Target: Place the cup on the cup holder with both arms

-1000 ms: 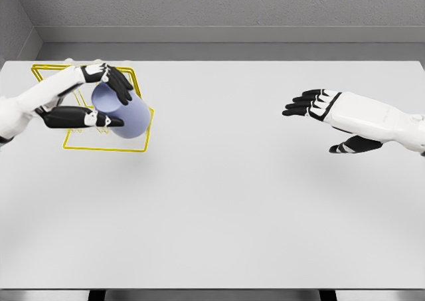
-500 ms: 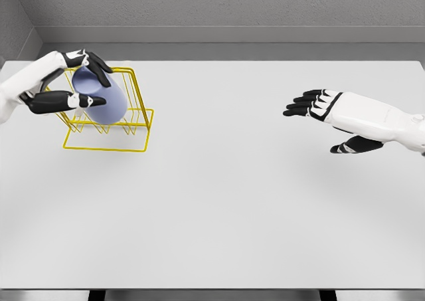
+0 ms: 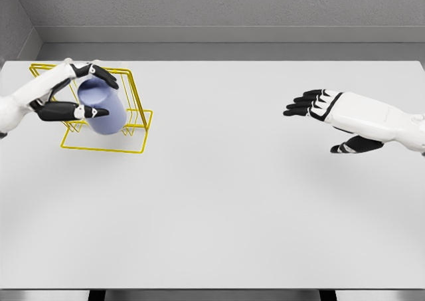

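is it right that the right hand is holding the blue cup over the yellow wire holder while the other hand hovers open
Not quite: the left hand holds the blue cup over the yellow wire holder. The right hand is the one hovering open. The head view shows this.

the cup [image 3: 103,111] is held over the cup holder [image 3: 136,125] at the table's [image 3: 219,201] far left, right hand [image 3: 317,105] well apart.

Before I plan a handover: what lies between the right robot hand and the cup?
Only bare white table, per the head view; the right robot hand sits far from the cup.
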You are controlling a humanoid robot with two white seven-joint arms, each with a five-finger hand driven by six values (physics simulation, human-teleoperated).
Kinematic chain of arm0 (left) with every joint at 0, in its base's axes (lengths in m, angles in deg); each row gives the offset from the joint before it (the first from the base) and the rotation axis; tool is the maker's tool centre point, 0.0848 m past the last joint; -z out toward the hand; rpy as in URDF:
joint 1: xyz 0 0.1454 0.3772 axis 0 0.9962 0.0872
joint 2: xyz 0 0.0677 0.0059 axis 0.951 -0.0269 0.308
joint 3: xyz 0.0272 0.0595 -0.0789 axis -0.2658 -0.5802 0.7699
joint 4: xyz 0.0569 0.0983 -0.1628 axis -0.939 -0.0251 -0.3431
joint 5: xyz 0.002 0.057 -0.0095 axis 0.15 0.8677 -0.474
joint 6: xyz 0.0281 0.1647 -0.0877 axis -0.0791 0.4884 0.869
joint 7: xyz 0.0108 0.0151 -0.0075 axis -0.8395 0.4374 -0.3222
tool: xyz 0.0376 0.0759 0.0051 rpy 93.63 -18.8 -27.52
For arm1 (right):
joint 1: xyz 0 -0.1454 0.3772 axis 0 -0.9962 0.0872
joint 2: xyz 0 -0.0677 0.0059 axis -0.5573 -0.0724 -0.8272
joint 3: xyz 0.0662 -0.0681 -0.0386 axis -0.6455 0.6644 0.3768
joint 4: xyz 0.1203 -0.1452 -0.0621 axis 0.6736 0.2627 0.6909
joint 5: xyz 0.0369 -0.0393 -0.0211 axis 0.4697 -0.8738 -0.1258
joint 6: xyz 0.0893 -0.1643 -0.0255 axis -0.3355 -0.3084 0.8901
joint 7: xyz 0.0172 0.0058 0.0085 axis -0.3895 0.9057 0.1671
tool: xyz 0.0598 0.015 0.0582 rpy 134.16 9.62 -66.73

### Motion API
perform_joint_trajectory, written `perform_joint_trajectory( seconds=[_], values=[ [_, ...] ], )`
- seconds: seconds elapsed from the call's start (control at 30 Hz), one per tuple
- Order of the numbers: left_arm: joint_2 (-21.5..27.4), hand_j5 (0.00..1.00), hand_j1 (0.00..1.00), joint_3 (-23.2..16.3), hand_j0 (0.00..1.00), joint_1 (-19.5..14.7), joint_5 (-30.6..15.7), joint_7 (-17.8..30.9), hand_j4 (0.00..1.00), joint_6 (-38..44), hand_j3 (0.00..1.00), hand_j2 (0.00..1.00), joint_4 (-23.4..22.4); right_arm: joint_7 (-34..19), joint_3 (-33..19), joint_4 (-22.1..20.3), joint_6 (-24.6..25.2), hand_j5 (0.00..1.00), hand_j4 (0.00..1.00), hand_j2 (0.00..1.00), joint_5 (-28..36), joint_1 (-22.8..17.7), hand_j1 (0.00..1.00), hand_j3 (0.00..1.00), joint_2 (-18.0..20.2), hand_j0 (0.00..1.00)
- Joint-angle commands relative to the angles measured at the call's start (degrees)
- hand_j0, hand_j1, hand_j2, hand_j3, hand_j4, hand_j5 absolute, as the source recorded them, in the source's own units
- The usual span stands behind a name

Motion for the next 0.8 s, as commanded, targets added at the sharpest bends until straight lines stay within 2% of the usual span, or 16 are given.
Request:
perform_joint_trajectory(
  seconds=[0.0, 0.4, 0.5, 0.53, 0.6, 0.67, 0.77],
  values=[
    [-0.2, 1.0, 1.0, -0.2, 1.0, 0.0, -0.2, 0.0, 1.0, 1.1, 1.0, 1.0, -0.4, 0.0, 0.0, 0.0, 0.2, 1.0, 1.0, 1.0, 0.4, -0.1, 1.0, 1.0, 0.1, 1.0],
    [0.9, 1.0, 1.0, 0.9, 1.0, -0.1, -1.2, 0.0, 1.0, -0.5, 1.0, 1.0, 1.1, 0.0, 0.3, 0.7, 0.2, 1.0, 1.0, 1.0, 0.3, 0.2, 1.0, 1.0, -0.5, 1.0],
    [3.4, 1.0, 1.0, 1.7, 1.0, 0.7, -1.3, 0.0, 1.0, -10.1, 1.0, 1.0, 1.7, 0.0, 0.3, 0.7, 0.2, 1.0, 1.0, 1.0, 0.3, 0.2, 1.0, 1.0, -0.5, 1.0],
    [3.8, 1.0, 1.0, 2.6, 1.0, 2.5, -1.2, 0.0, 1.0, -11.0, 1.0, 1.0, 2.3, 0.0, 0.3, 0.7, 0.2, 1.0, 1.0, 1.0, 0.4, 0.1, 1.0, 1.0, -0.5, 1.0],
    [4.6, 1.0, 1.0, 3.5, 1.0, 3.7, -1.1, 0.0, 1.0, -14.9, 1.0, 1.0, 2.8, 0.0, 0.3, 0.7, 0.2, 1.0, 1.0, 1.0, 0.3, 0.1, 1.0, 1.0, -0.4, 1.0],
    [4.7, 1.0, 1.0, 7.0, 1.0, 7.2, -1.2, 0.0, 1.0, -14.9, 1.0, 1.0, 3.0, 0.0, 0.3, 0.7, 0.2, 1.0, 1.0, 1.0, 0.3, 0.1, 1.0, 1.0, -0.2, 1.0],
    [5.2, 1.0, 1.0, 10.7, 1.0, 10.1, -1.0, 0.0, 1.0, -14.9, 1.0, 1.0, 3.1, 0.0, 0.3, 0.7, 0.2, 1.0, 1.0, 1.0, 0.3, 0.1, 1.0, 1.0, -0.1, 1.0]
  ],
)
